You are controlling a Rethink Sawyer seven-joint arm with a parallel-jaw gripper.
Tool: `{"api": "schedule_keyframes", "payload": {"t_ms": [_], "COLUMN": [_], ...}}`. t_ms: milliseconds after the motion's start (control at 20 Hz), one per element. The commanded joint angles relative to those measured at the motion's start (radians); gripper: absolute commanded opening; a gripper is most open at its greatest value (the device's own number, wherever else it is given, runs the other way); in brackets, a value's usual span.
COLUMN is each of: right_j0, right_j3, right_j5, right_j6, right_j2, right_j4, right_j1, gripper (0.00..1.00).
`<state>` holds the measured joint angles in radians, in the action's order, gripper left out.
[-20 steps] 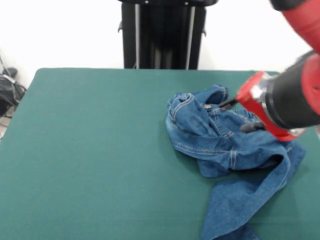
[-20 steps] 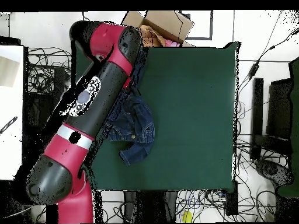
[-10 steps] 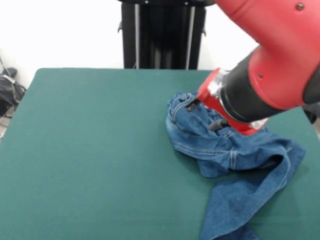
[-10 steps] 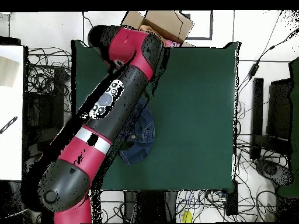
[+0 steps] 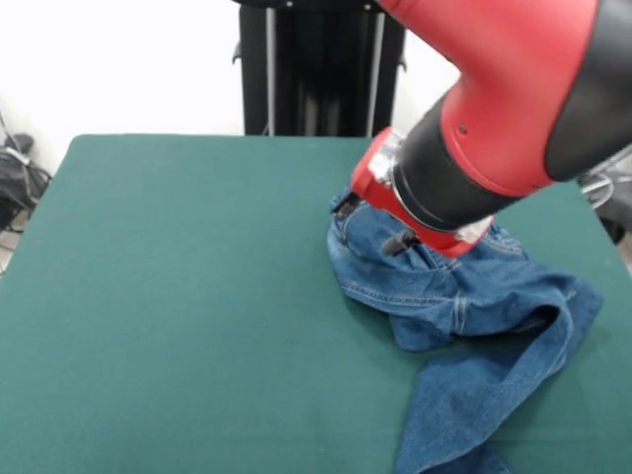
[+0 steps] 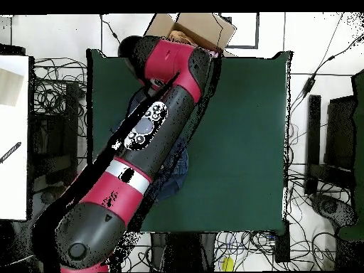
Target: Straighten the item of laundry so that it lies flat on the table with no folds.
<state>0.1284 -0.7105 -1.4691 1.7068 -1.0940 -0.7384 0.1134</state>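
- Right now the jeans point(image 5: 464, 296) lie crumpled on the right half of the table point(image 5: 178, 296) in the front view, nowhere near flat
- Waist end sits bunched toward the table's middle, its rim curled up with orange stitching showing along the seams
- One leg point(image 5: 464, 405) runs down and to the right from the bunch, folds back on itself, and reaches the picture's lower edge
- Big red and black arm point(image 5: 513, 109) crosses the upper right of the front view, and its thick end hangs right over the waist part of the denim
- Small dark pieces poke out from under the arm's red collar just above the cloth; these are the gripper's fingers, spread wide and not holding any fabric
- From overhead, the arm point(image 6: 142, 142) lies diagonally over the left part of the table point(image 6: 242, 128) and covers most of the jeans point(image 6: 178, 167); only a strip of blue shows beside it
- A cardboard box point(image 6: 195, 28) sits past the table's top edge in the overhead view, and cables litter the floor around the table
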Motion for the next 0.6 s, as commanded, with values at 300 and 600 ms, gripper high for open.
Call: {"api": "schedule_keyframes", "payload": {"t_ms": [300, 600], "right_j0": [0.016, 0.057], "right_j3": [-0.318, -0.417], "right_j5": [0.134, 0.042], "right_j6": [-0.211, -0.174], "right_j2": [0.348, 0.398], "right_j4": [0.21, 0.318], "right_j1": [-0.184, -0.279], "gripper": [1.0, 1.0]}}
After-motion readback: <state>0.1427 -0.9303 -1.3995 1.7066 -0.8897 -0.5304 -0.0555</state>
